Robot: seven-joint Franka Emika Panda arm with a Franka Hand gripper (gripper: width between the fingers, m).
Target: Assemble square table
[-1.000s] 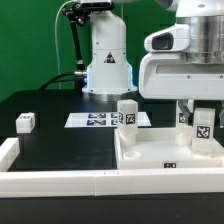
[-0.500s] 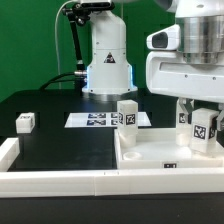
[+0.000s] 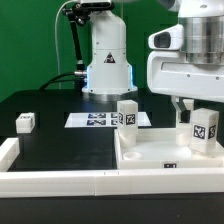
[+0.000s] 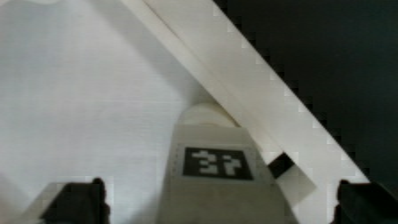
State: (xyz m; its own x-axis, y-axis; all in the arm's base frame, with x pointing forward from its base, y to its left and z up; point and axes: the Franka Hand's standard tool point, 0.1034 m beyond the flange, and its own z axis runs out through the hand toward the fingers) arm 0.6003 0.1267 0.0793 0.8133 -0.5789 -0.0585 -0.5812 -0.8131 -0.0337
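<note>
- The end effector [image 3: 198, 108] is spread wide, straddling the right leg [image 3: 203, 128] without pinching it.
- Three legs stand on the panel [image 3: 150, 158], near right: that one, the one behind it and the left leg [image 3: 128, 113].
- The loose leg [image 3: 25, 122] sits far left on the surface [image 3: 60, 140]. About halfway, I'd judge.

Bare black table [image 3: 60, 145] lies open between the loose leg [image 3: 25, 122], by the edge at the exterior view's left, and the square panel [image 3: 150, 153]. The rail [image 3: 60, 178] walls the edge nearest the camera. On the panel the standing legs block three corners. The gripper [image 3: 202, 106] hangs over the straddled leg [image 3: 203, 130], jaws spread clear of both its sides.
</note>
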